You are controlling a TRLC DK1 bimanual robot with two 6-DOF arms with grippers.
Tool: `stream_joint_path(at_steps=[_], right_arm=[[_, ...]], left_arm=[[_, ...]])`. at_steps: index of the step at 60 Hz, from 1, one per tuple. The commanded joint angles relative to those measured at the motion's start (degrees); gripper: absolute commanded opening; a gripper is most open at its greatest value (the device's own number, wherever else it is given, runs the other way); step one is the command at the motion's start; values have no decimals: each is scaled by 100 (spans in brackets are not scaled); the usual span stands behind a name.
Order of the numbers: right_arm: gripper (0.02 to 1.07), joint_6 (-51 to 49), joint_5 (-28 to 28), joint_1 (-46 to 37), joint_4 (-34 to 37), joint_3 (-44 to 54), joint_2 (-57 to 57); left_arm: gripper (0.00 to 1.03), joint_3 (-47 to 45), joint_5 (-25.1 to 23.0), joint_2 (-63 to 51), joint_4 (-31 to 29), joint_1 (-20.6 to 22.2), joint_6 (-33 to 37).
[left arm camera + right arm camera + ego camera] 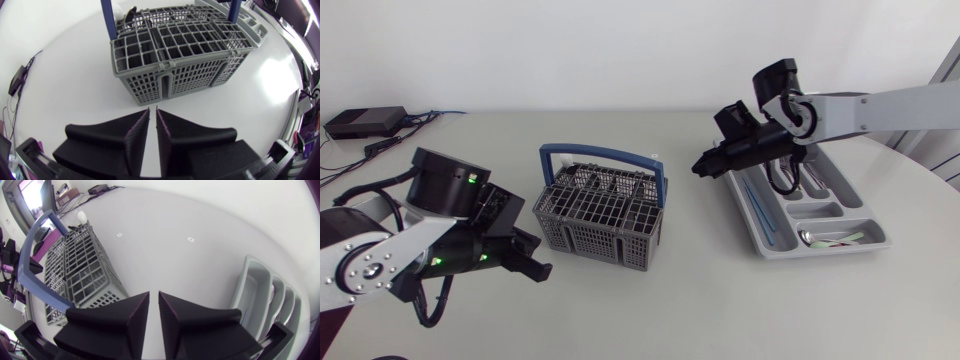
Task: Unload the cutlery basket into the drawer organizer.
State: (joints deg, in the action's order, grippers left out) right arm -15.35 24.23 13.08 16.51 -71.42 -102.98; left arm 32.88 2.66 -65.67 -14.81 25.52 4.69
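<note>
The grey cutlery basket point(595, 238) with a blue handle point(603, 154) stands mid-table. My left gripper point(540, 270) hovers low just left of it, shut with nothing between its fingers; in the left wrist view the left gripper point(152, 111) points at the basket's point(190, 75) near wall. The grey drawer organizer point(820, 250) lies at the right, with blue-handled cutlery point(755, 200) and a spoon point(817, 238) in it. My right gripper point(701, 167) hangs shut and empty above the table between the basket and the organizer. In the right wrist view the right gripper point(154, 296) has the basket point(82, 265) and the organizer point(252, 287) to either side.
A black box point(365, 122) with cables sits at the table's far left corner. A dark item point(131, 14) stands in the basket's far compartment. Bare white table lies in front of the basket and the organizer.
</note>
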Motion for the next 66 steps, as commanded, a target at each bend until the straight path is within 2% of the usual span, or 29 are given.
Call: stream_joint_path(at_steps=[1, 10, 22, 35, 44, 66], right_arm=[[8, 191, 64, 177, 133, -364, -381], [8, 305, 240, 283, 441, -1094, -1040], [8, 331, 398, 511, 792, -1568, -1348], [8, 200, 768, 573, 845, -944, -987], [8, 147, 785, 643, 810, -399, -583], [8, 147, 812, 1039, 801, 638, 366]], left_arm=[[5, -221, 33, -306, 215, -135, 182], [4, -239, 33, -754, 646, -302, 261], [4, -168, 42, -1291, 1323, -548, 269], [4, 131, 51, -1853, 1815, -891, 278], [4, 429, 60, -2134, 2096, -979, 313], [4, 1220, 51, -2688, 2316, -1031, 313]])
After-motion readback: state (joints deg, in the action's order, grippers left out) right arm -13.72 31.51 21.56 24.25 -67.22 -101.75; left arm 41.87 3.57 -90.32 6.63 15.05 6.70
